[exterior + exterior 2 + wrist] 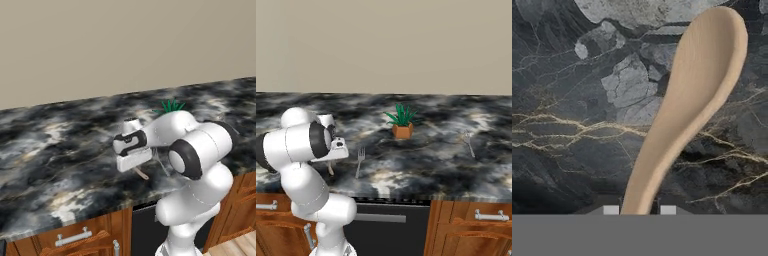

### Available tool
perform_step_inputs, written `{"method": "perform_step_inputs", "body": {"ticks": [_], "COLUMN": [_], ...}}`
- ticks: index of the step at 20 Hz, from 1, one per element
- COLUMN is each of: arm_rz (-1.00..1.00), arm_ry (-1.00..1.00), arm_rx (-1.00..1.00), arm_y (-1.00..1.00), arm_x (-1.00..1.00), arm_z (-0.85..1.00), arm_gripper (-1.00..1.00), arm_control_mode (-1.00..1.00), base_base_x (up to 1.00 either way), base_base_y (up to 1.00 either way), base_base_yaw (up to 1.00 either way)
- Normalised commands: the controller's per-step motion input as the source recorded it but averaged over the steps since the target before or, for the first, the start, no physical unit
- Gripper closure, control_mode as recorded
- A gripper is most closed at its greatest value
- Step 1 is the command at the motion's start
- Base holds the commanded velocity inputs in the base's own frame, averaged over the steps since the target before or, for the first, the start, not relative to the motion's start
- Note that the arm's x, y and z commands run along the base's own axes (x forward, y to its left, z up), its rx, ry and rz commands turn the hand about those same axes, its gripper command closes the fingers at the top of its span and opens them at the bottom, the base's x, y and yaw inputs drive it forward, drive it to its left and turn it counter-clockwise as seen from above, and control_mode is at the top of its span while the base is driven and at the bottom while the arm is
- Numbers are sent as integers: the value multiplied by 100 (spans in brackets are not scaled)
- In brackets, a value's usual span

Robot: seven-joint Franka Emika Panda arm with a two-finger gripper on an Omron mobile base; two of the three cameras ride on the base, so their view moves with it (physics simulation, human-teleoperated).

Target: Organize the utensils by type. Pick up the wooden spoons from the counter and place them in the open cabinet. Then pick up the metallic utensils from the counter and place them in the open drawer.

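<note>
Grasping step: jaws flanking wooden spoon handle on tabletop, bowl toward 1 o'clock; clamp unconfirmed. Next likely: lift toward cabinet.

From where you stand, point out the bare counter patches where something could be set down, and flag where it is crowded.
Bare stretches: the counter between the fork and the second metal utensil, in front of the potted plant; also the wide stretch on the arm's left. Crowded: the front edge by the gripper, where the wooden spoon and fork lie close together.
</note>
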Motion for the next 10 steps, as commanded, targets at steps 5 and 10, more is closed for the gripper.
{"method": "perform_step_inputs", "body": {"ticks": [5, 10], "arm_rz": [15, 35], "arm_ry": [-1, -15], "arm_rx": [1, -4], "arm_y": [-2, 0], "arm_x": [-9, -42], "arm_z": [87, 99], "arm_gripper": [100, 100], "arm_control_mode": [-100, -100], "base_base_x": [0, 0], "base_base_y": [0, 0], "base_base_yaw": [0, 0]}}
